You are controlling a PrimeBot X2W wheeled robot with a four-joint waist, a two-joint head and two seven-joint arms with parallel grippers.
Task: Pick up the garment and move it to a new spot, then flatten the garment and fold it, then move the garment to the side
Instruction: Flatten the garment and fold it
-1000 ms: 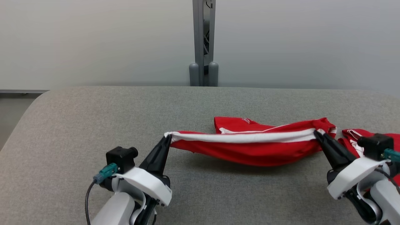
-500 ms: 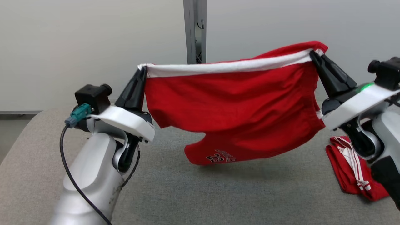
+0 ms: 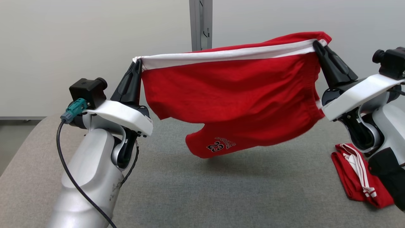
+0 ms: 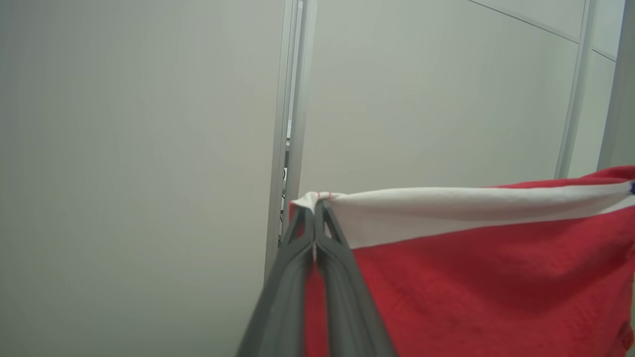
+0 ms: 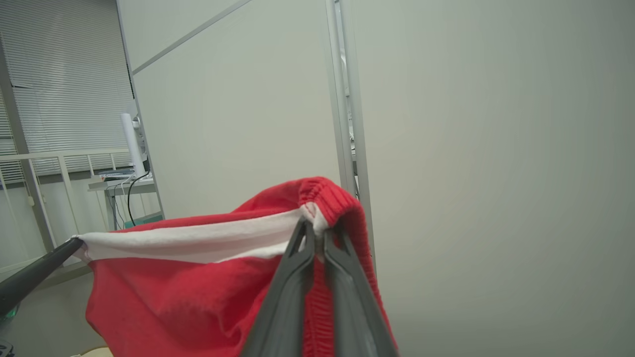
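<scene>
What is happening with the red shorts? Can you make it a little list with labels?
held thing: red shorts
top edge: white waistband, stretched between the two grippers
left gripper: shut on one waistband corner
right gripper: shut on the other corner
shorts position: hanging in the air above the grey table, not touching it
print: number 23 near the bottom hem
also there: second red garment lying on the table at the robot's right
</scene>
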